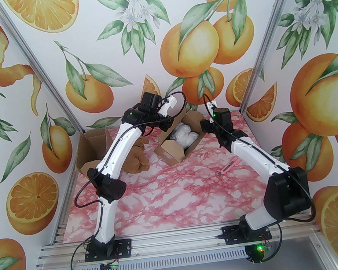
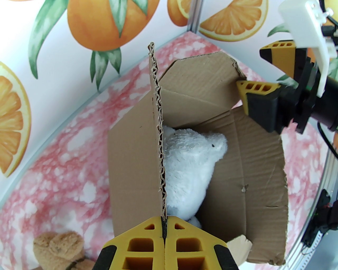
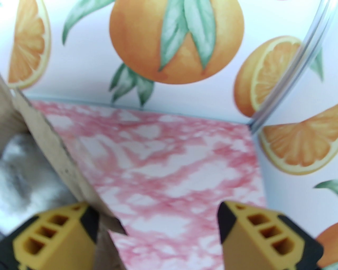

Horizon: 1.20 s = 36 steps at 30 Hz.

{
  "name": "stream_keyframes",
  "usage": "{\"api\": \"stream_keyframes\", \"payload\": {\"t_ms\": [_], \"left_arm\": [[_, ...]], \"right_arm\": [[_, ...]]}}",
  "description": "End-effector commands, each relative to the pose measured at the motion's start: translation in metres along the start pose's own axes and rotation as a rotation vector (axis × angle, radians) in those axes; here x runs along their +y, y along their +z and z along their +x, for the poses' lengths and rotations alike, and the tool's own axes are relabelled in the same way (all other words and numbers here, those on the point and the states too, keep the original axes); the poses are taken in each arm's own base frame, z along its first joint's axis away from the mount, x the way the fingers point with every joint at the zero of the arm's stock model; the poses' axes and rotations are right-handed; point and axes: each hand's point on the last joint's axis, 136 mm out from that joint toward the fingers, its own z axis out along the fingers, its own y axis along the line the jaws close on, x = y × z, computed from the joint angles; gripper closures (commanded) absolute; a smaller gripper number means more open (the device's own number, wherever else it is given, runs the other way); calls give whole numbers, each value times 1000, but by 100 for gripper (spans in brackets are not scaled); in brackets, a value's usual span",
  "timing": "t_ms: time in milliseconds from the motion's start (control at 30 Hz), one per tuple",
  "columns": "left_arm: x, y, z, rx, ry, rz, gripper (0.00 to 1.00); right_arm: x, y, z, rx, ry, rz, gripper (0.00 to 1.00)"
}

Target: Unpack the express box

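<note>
Cardboard express box point(image 1: 171, 154), opened, sitting on a pink marbled counter point(image 1: 177, 198) between the two tools. The left tool point(image 2: 164, 224) is clenched on the raw corrugated edge of one upright flap point(image 2: 134, 163), which is pinched between its yellow fingers point(image 2: 137, 245). The right tool point(image 3: 157, 211) is released, jaws wide apart. One of its fingers is just beside the opposite flap and the other is over bare counter.

Beyond the left tool, down inside the box, lies a white plush toy point(image 2: 190, 163), fluffy, with one small dark eye showing. It looks light, soft and squashable, not fragile, and its fuzzy pile should give good purchase. The plump body or the head nearest the open top seems the best place to take hold. The box itself seems light. Its flaps look stiff along the flutes but would likely bend at the folds.

To the left of the left tool, on the counter, sits a brown plush bear point(image 2: 59, 245), with a second cardboard box point(image 1: 92, 147) further left. A pink utility knife point(image 1: 228, 166) lies near the right arm.

The cardboard is plain brown. No label, brand or writing can be read on it.
</note>
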Motion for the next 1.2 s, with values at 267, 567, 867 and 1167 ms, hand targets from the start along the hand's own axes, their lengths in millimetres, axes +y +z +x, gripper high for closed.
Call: {"api": "stream_keyframes", "payload": {"t_ms": [267, 567, 867, 1167], "left_arm": [[26, -39, -50, -212, -141, -114, 100], [35, -38, -56, -246, -174, -144, 100], [34, -38, -58, -256, -189, -140, 100], [24, -51, -69, -296, -159, -93, 100]], "right_arm": [[57, -69, -62, -146, 146, -417, 19], [125, -125, -72, -113, -24, -602, 17], [179, -114, -45, 18, -79, -714, 19], [196, -86, 1, 169, -100, -764, 20]]}}
